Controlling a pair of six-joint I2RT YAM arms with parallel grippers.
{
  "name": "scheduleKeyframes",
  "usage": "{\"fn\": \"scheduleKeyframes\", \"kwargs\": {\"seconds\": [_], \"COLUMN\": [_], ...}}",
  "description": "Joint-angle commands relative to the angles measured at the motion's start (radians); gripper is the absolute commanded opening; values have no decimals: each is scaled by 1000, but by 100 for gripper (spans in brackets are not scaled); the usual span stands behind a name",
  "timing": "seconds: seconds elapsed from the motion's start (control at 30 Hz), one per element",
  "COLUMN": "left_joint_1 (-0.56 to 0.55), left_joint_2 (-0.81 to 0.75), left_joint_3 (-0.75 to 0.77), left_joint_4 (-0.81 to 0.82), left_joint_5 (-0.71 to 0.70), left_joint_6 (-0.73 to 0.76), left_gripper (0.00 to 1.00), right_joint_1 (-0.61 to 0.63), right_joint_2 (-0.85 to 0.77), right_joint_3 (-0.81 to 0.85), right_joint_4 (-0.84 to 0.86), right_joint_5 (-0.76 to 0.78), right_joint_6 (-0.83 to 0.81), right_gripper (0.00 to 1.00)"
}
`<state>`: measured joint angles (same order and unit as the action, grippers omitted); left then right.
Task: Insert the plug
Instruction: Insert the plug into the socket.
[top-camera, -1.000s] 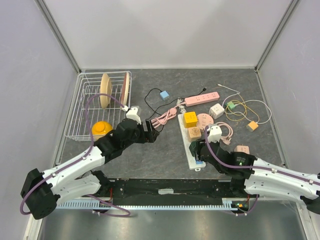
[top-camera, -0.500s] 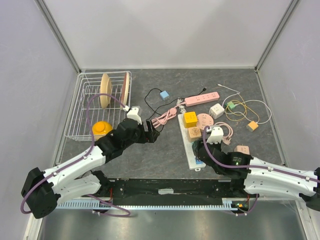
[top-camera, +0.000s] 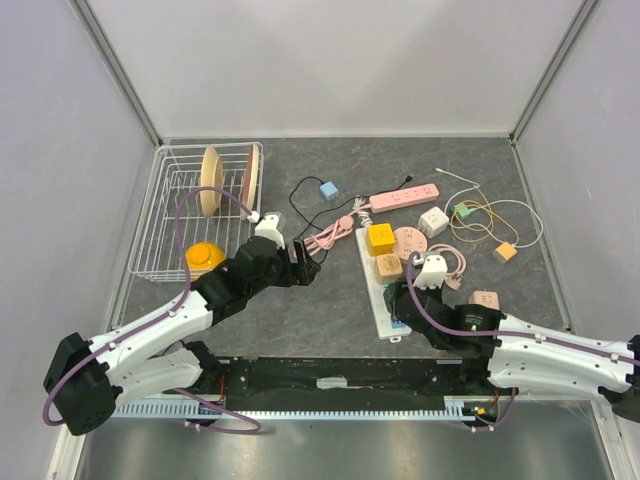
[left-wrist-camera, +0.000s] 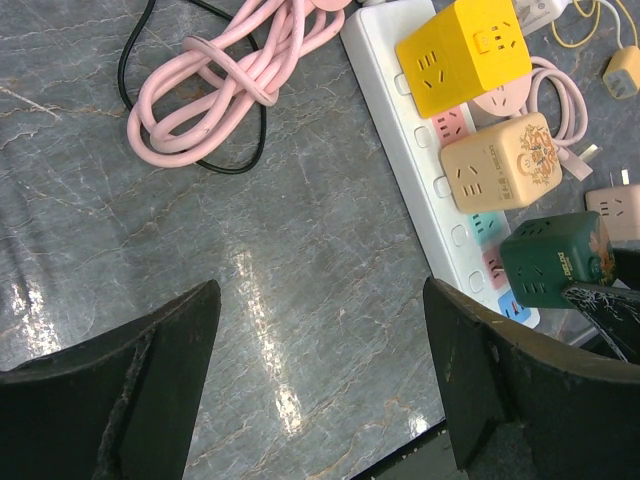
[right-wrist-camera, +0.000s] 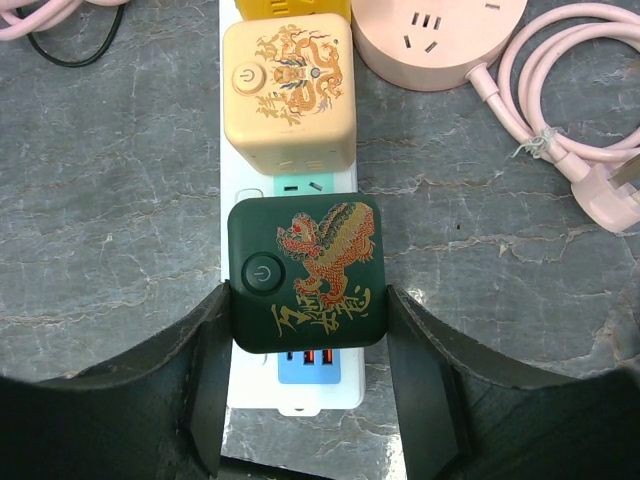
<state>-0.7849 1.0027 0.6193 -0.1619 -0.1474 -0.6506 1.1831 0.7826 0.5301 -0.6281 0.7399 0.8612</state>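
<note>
Right pincer (right-wrist-camera: 306, 340): clamped on both sides of the green plug (right-wrist-camera: 305, 275).
Where it is: held just above the white power strip (left-wrist-camera: 400, 140), at its near end, just beside the beige cube (right-wrist-camera: 288, 85). Fully seated? Not yet.
Left pincer (left-wrist-camera: 320, 300): spread wide, grasping nothing, over bare surface (top-camera: 340, 300).

Centre, right wrist view: dark green cube plug (right-wrist-camera: 305, 275) with a red-and-gold lion motif. Above it: cream cube (right-wrist-camera: 288, 85), gold dragon pattern. Power strip (right-wrist-camera: 245, 190): white. Left wrist view: yellow cube (left-wrist-camera: 462, 55), upper right; pink cable (left-wrist-camera: 240, 80), upper left; grey, white-veined table (left-wrist-camera: 300, 280).
</note>
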Motion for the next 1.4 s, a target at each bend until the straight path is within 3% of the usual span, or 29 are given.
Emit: {"fn": "scheduleKeyframes", "kwargs": {"seconds": [0.0,0.3,0.7,0.9,1.07,1.37], "left_joint_1": [4,4,4,4,6,4], "left_joint_2": [-6,8,-13,-9,-22,-68], "left_joint_3": [3,14,-9,-13,-18,-49], "left_joint_4": [44,51,45,56,55,42], "left_joint_5": [-9,-3,-14,-12,-9,-11], "left_joint_6": [28,34,29,20,22,16], "left_gripper": [89,89,89,89,89,89], "right_joint_1": [7,7,61,160,171,173], "right_joint_2": [-19,168,164,348,464,516], "right_joint_3": [-8,-2,-116,-58,-10,27], "right_joint_4": [-7,13,56,33,16,-27], "right_joint_5": [1,-86,-174,-125,-128,-171], "right_joint_6": [21,15,151,209,220,260], "right_gripper": [0,0,0,0,0,0]}}
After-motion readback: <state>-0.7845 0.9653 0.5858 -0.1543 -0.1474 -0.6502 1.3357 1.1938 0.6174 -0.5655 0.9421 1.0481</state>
